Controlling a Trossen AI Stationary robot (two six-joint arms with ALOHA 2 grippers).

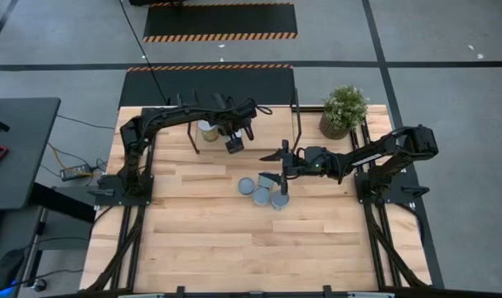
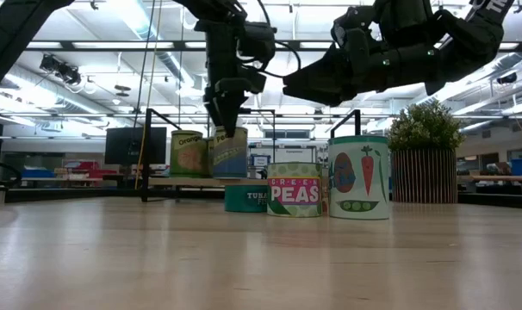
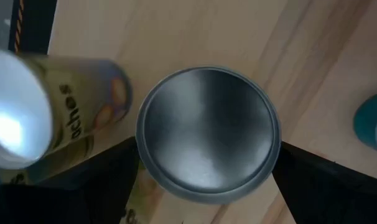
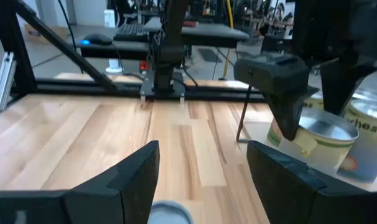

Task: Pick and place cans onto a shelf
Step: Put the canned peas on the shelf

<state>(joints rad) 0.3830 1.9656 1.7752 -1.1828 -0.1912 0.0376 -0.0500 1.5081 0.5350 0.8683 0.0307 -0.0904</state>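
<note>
Cans to be moved onto a shelf at the table's far edge. Left to right: two cans already stood on that shelf, set well back so room was left beside them. Just beside them hung the left end effector, closed on a third can, gripped across its sides with the silvery top showing between the fingers, so probably being brought upright to the shelf. Left arm stretched long across the far side of the table, wrist bent down. Further right, four cans clustered near the table's middle, awaiting pickup. Right end effector held just above them, fingers partly open and empty; right arm reached in low from its base, forearm nearly level.
</note>
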